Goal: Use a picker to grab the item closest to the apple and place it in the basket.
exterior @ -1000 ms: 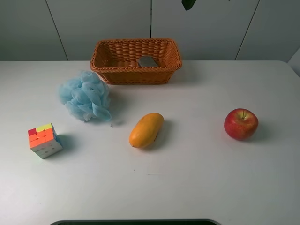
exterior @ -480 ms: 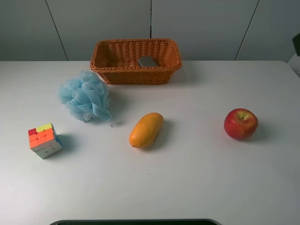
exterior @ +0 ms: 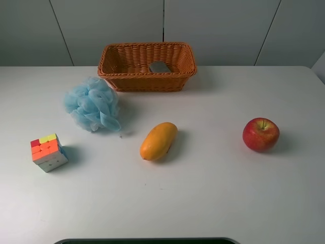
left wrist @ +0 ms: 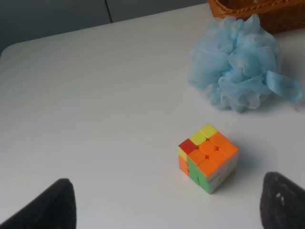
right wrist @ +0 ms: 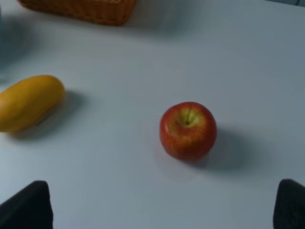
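A red apple sits on the white table at the right; it also shows in the right wrist view. A yellow-orange mango lies at the centre, the nearest item to the apple, and shows in the right wrist view. The orange wicker basket stands at the back and holds a grey item. Neither gripper shows in the exterior high view. My left gripper is open and empty above the cube. My right gripper is open and empty, short of the apple.
A blue bath pouf lies left of the mango, also in the left wrist view. A multicoloured puzzle cube sits at the far left, also in the left wrist view. The basket's corner shows in the right wrist view.
A dark arm part seen at the top edge one second ago, then at the right edge half a second ago, has left the exterior high view. The objects have not moved.
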